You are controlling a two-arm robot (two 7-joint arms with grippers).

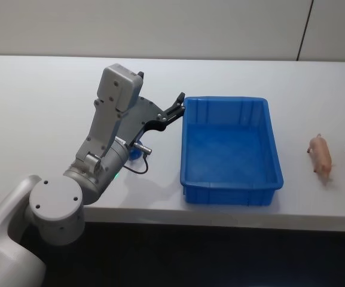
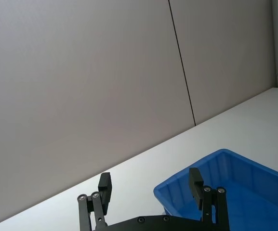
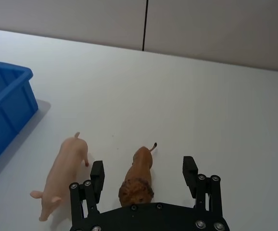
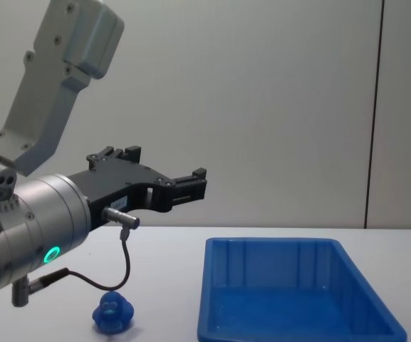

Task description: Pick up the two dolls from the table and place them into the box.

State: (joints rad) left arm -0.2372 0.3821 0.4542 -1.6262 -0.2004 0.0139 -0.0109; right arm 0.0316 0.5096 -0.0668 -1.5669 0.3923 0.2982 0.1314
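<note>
My left gripper: fingers spread, holding nothing, raised in the air by the far left corner of the blue box, which stands empty on the white desk. Blue doll: on the desk left of the box, beneath my left arm; pink pig doll: on the desk right of the box, just beside a brown lion figure. My right gripper: fingers spread, holding nothing, above the lion figure

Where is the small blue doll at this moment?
In the chest view the blue doll sits on the table, left of the blue box, below the base of the left gripper.
</note>
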